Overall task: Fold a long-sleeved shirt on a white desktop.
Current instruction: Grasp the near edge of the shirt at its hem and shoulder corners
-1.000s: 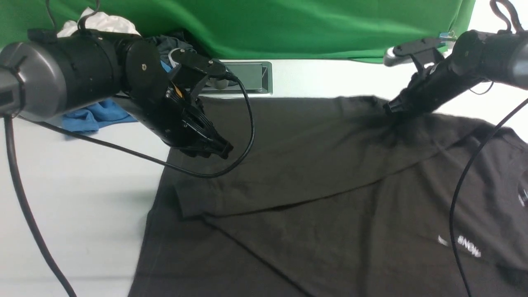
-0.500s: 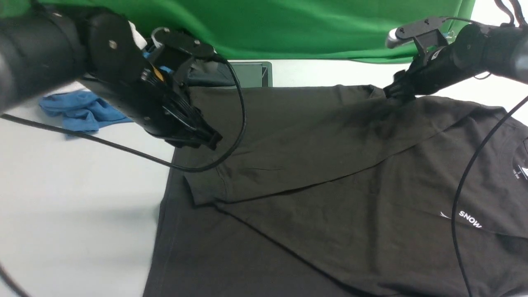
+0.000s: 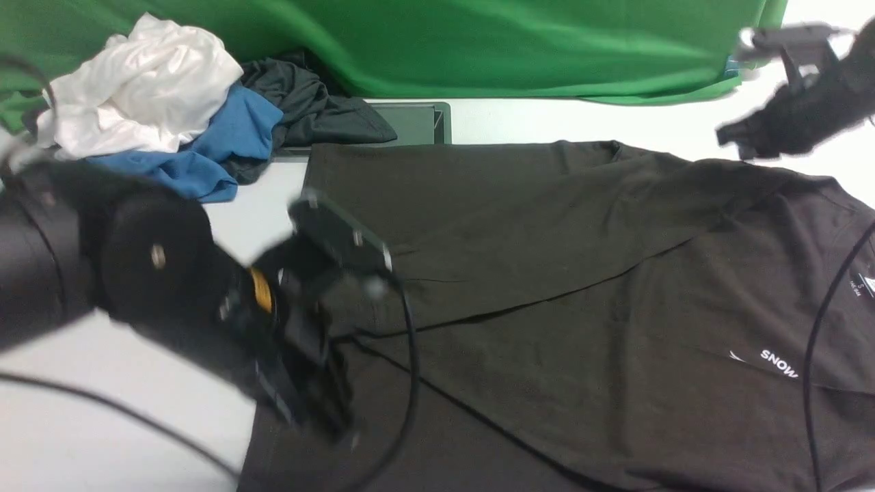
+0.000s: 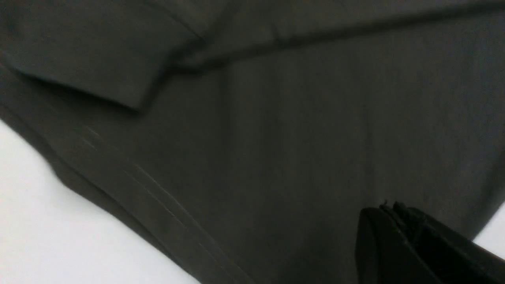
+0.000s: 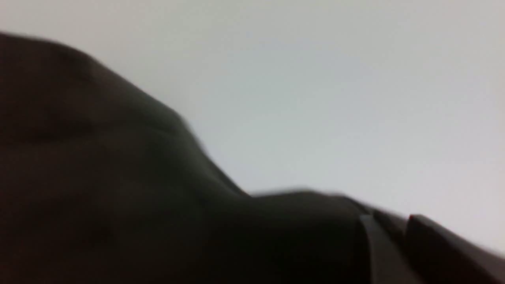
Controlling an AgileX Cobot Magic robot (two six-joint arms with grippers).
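We are recording that, since half a second ago, the left arm has swung away from the far side toward the near left, uncovering the clothes behind it. The right arm has come off the far edge of the shirt and drawn away to the right. The shirt itself has not shifted.

The shirt is lying flat on the white tabletop, filling the middle and right of the front view. One sleeve is lying folded across the body, its cuff pointing left. The white logo is facing up near the right.

The left pincer is hovering over the shirt's near-left part, its tips pressed together and pinching nothing.

The right pincer is hanging above bare tabletop just beyond the shirt's far right edge. It is too blurred for us to tell whether it is spread or pressed together.

A white garment, a blue garment and a dark garment are lying heaped at the far left, in front of the green cloth.
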